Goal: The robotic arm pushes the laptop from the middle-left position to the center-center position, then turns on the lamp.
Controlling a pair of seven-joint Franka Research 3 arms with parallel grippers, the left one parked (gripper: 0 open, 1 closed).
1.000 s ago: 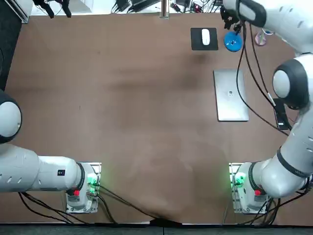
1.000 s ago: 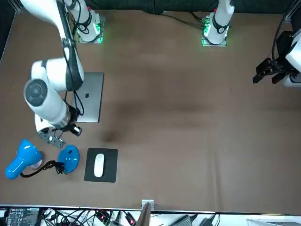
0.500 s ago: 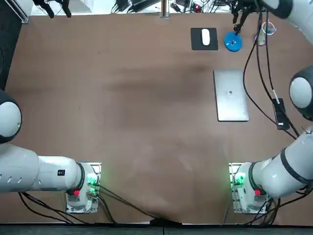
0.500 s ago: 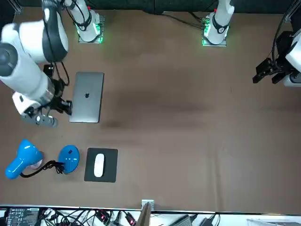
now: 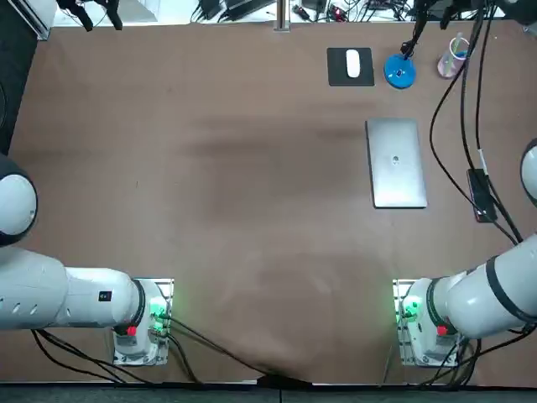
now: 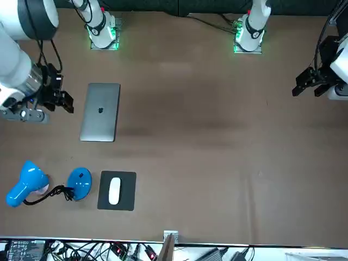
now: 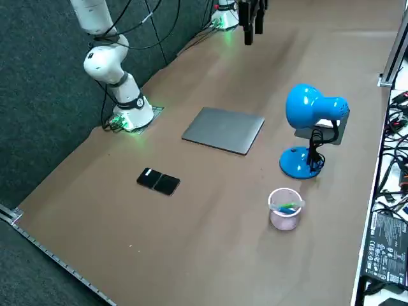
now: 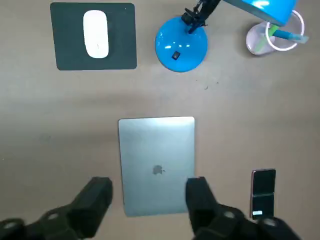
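**Silver laptop (image 5: 396, 162) unmoved as the gripper (image 6: 57, 101) leaves the lamp (image 7: 309, 108)**

With its fingers apart and holding nothing, the gripper has swung away from the blue lamp. It now hangs high by the laptop's outer side. The closed laptop lies where it was, on the robot's right part of the table (image 5: 252, 168), so I judge the push has not begun. A black phone (image 7: 158, 181) near that outer edge may hinder the descent. The mouse (image 5: 352, 62) and the cup (image 7: 284, 209) stand apart.

Lamp head (image 8: 265, 4), claw (image 8: 148, 184): partly cropped
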